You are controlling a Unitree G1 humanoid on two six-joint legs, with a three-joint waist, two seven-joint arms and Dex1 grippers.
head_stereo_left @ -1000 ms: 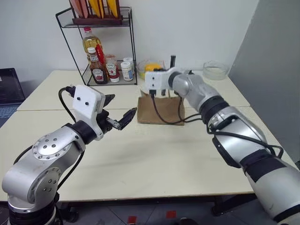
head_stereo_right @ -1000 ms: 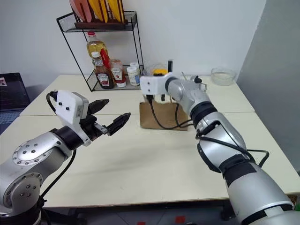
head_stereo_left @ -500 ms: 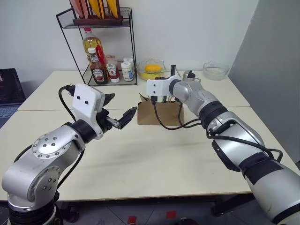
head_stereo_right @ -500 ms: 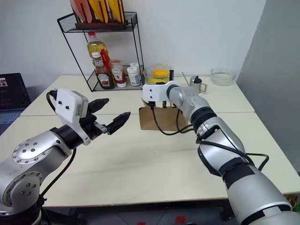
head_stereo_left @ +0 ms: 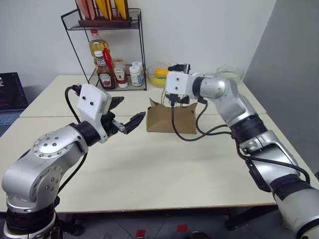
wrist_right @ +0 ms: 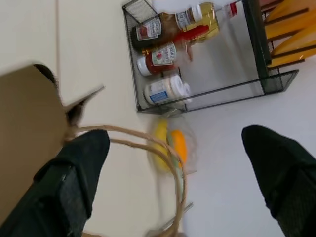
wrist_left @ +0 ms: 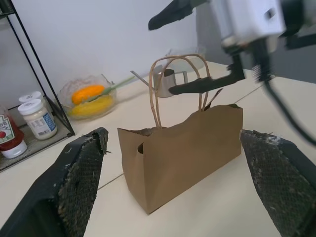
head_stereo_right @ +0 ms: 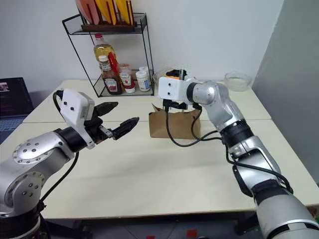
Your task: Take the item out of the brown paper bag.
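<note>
Head views give us the clearest layout, so we start at the near left, where the left gripper (head_stereo_left: 127,115) hovers above the pale table (head_stereo_left: 164,169) with its two black fingers spread apart, gripping nothing and pointing toward the bag. Just beyond it, near the middle of the table, the brown paper bag (head_stereo_left: 171,118) stands upright, its mouth open and its pale cord handles (wrist_left: 170,74) looping above the rim. We see the bag's creased front face and one side panel in the left wrist view, with that gripper's textured fingers (wrist_left: 81,185) on either side of it and well apart from it. We cannot see the item anywhere; the inside of the bag is hidden from us.

Above the far rim of the bag, the right gripper (head_stereo_right: 177,99) hangs with its fingers wide apart and nothing between them; one finger sits close to the handles, the other higher up. Its black cable droops down the front of the bag onto the table.

Farther back, a glass bowl (head_stereo_left: 160,74) holds yellow fruit. To the far left stands a black wire rack (head_stereo_left: 107,47) with sauce and oil bottles and white jars. Another clear glass bowl (head_stereo_right: 236,79) sits at the far right.
</note>
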